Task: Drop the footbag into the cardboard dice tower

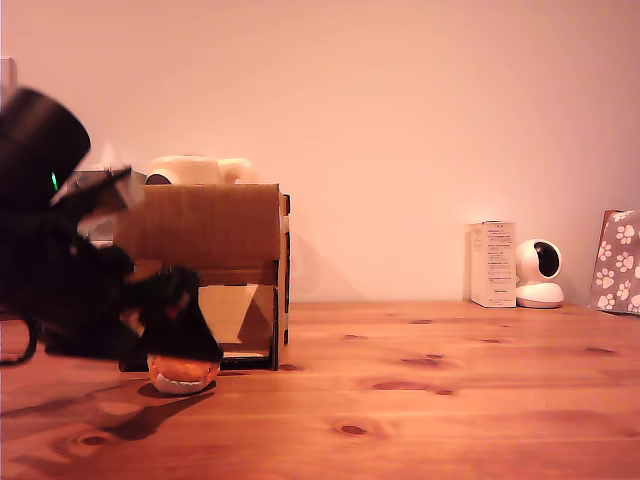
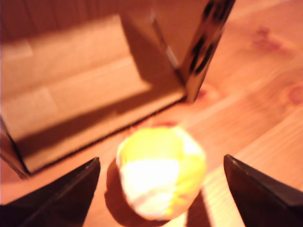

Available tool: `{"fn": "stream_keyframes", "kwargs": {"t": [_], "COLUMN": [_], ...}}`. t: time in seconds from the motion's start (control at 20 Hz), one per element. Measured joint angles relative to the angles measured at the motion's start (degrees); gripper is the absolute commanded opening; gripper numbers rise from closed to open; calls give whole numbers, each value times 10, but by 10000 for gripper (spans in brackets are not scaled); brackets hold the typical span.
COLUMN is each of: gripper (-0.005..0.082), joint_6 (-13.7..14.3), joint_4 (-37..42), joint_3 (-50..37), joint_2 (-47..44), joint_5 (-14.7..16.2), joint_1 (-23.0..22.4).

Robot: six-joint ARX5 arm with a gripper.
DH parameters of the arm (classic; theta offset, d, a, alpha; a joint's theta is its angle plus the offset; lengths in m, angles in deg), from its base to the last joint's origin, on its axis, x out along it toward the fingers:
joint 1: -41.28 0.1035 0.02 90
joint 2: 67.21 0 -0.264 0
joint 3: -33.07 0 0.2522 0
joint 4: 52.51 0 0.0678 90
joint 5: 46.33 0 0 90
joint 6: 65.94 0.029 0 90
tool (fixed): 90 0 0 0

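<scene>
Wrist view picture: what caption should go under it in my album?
Open gripper around a yellow-and-white ball on the wooden table, by the cardboard box.

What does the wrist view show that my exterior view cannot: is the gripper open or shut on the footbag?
Observer: Open. The gripper straddles the footbag, its fingers clear of it on both sides.
Operator: Which panels face the wrist camera?
Observer: Yellow and white ones, though the image is blurred.
Operator: What lies beyond the footbag?
Observer: The cardboard dice tower, its front opening facing the camera with a cardboard surface inside, standing on the wooden table.
</scene>
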Motion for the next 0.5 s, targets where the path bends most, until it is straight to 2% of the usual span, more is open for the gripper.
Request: {"fn": "stream_keyframes", "kwargs": {"t": [0.05, 0.15, 0.2, 0.25, 0.5], "gripper": [613, 262, 123, 52, 43], "joint_6": [0, 0, 0, 0, 1], "joint_4": [7, 16, 24, 30, 3], "joint_3": [0, 0, 0, 0, 2], "joint_2": [-7, -10, -10, -10, 3], "joint_5": [0, 0, 0, 0, 4], "joint_1": [0, 0, 0, 0, 0]}}
